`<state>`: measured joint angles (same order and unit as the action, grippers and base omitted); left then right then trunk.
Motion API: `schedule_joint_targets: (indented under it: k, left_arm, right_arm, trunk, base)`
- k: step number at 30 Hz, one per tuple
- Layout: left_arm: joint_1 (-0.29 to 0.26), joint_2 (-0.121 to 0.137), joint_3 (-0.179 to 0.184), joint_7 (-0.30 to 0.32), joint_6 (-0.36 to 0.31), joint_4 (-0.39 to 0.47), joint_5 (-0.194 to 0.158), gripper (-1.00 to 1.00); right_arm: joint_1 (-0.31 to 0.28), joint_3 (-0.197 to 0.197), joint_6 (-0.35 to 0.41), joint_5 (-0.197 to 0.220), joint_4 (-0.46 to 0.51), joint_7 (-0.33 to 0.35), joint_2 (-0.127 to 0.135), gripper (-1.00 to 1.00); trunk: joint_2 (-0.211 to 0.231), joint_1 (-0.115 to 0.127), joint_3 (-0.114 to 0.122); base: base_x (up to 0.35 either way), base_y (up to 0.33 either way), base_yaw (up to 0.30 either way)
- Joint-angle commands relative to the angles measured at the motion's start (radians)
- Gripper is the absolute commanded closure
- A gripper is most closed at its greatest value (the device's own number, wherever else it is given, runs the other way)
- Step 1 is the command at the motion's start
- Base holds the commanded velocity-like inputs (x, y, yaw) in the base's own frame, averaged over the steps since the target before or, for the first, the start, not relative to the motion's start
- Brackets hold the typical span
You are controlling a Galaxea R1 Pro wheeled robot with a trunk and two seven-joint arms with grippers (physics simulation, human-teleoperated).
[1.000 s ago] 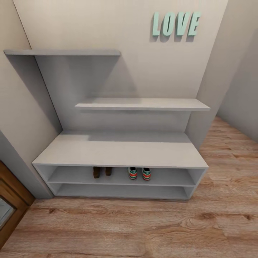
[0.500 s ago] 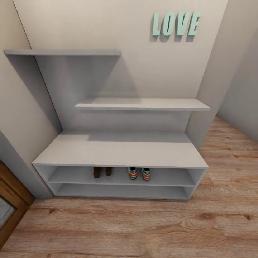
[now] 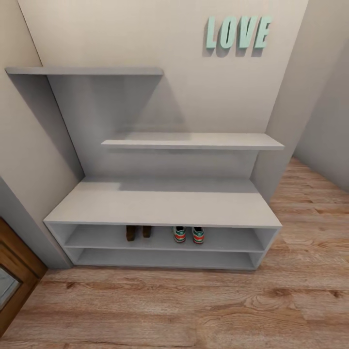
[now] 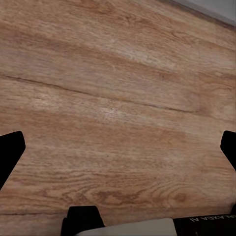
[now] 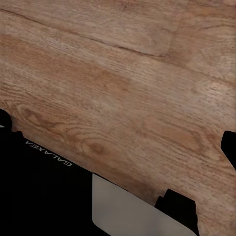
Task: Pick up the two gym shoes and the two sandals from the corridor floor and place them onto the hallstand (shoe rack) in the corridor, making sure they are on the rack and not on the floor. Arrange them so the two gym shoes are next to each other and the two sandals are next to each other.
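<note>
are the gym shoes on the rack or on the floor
On the rack: both gym shoes sit side by side in the upper slot of the hallstand, right of the sandals.

Beige wall (image 3: pixel 194 87) at the far side, with mint-green LOVE letters (image 3: pixel 237 32) up right. Two floating grey shelves (image 3: pixel 194 141) mounted below and left. Wood-grain plank floor (image 3: pixel 194 310) near. Brown door edge (image 3: pixel 12 276) at near left. Soft, even light.
</note>
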<state>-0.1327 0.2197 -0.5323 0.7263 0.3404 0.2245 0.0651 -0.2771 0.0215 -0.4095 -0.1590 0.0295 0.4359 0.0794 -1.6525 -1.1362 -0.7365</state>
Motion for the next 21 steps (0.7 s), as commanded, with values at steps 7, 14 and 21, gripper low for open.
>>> schedule_joint_targets:
  k: [7, 14, 21]
  left_arm:
    - [-0.001, 0.001, -0.008, 0.004, 0.005, -0.004, 0.007, -1.0]
    - [-0.001, 0.001, -0.009, 0.003, 0.004, -0.005, 0.007, -1.0]
    - [-0.001, 0.002, -0.011, 0.002, 0.005, -0.012, 0.006, -1.0]
  right_arm:
    - [-0.001, 0.001, -0.005, -0.005, 0.0, 0.0, 0.0, -1.0]
    - [-0.001, 0.001, -0.005, -0.005, 0.0, 0.0, 0.0, -1.0]
    - [-0.001, 0.001, -0.005, -0.005, 0.0, 0.0, 0.0, -1.0]
  trunk:
    - [0.0, 0.0, -0.001]
    - [0.0, 0.0, -0.001]
    - [0.0, 0.0, -0.001]
  base:
    - [0.0, 0.0, 0.0]
    - [0.0, 0.0, 0.0]
    - [0.0, 0.0, 0.0]
